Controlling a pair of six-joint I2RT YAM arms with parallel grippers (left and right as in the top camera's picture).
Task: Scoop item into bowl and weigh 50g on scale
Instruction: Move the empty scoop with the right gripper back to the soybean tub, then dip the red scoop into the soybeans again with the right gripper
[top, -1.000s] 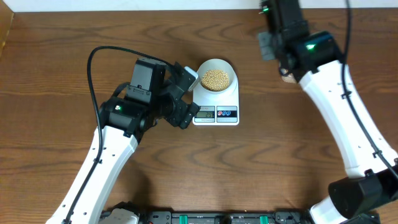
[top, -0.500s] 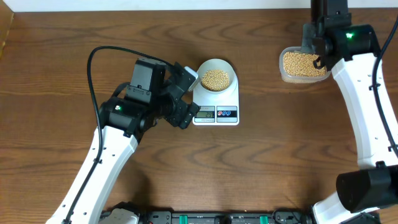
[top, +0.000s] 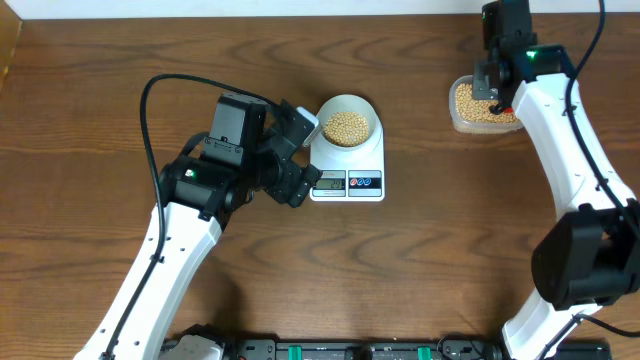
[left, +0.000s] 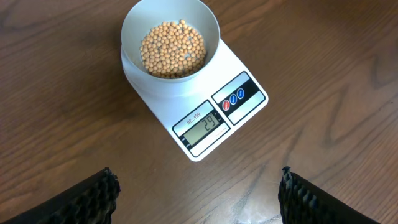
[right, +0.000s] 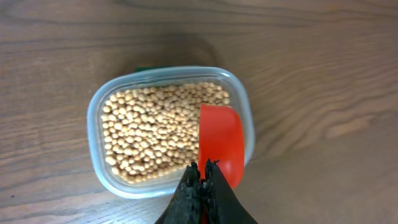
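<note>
Beans (left: 172, 48): a shallow heap of pale tan rounds covering the bottom of the bowl (left: 132, 28). The pile lies well below the rim.

The bowl stands upright on the far end of the scale (left: 239, 68) and overhangs the scale's edges a little.

The scale lies flat on the surface (top: 420, 260). Seen from overhead, its long axis runs far to near, with the bowl end away from me and the display (left: 205, 123) end pointing toward my base. From my left wrist it reads as a diagonal, bowl upper left and display lower right. The display is lit and looks like 29. The blue and red buttons (left: 234, 99) sit just beside it.

My left hand (left: 199, 199) hovers near the display end of the scale, fingers spread wide with nothing between them. It is apart from the scale.

More beans fill a clear tub (right: 93, 124) at the far right of the surface, well apart from the scale. Its long axis runs left to right in my right wrist view.

My right hand (right: 202, 177) is pinched tight on the near end of a red scoop (right: 221, 143). The scoop's long axis points straight away from my fingers, and its rounded end is over the right side of the tub. I cannot tell whether it touches the beans or carries any.
</note>
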